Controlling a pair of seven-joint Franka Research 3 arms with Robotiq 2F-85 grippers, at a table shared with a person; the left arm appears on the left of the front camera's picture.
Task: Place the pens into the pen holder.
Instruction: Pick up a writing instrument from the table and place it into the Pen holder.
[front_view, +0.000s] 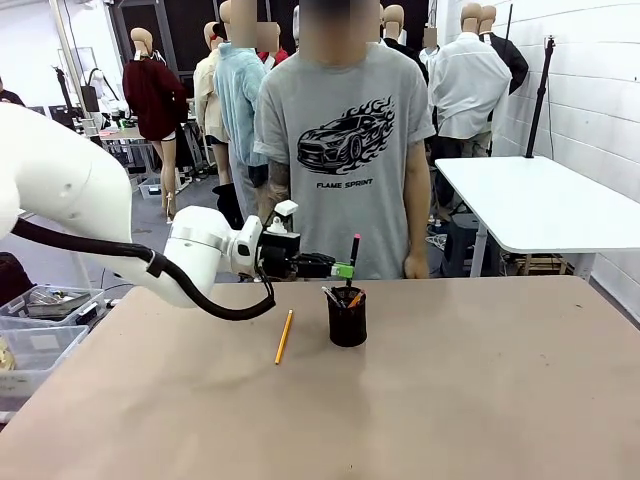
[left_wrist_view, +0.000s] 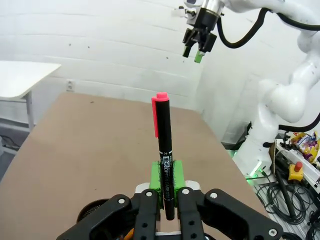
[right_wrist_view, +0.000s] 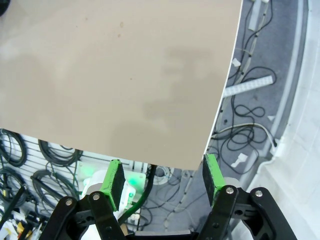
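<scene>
Lying nearest on the table (front_view: 480, 380), the yellow pencil (front_view: 284, 336) is not yet picked up. Behind it, the pen holder (front_view: 347, 318) carries sticks (count unclear). Left gripper (front_view: 345, 268) clamps the dark pen (front_view: 353, 252) upright over it: insertion step. Next move: lower straight, release. Right gripper (right_wrist_view: 162, 177) is spread, empty. Pen's lower tip is hidden.

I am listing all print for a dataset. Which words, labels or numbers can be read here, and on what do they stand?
"FLAME SPRINT": on the person's T-shirt, under a car drawing.
Label along the pen in the left gripper: too blurred to read.
No other text.
</scene>
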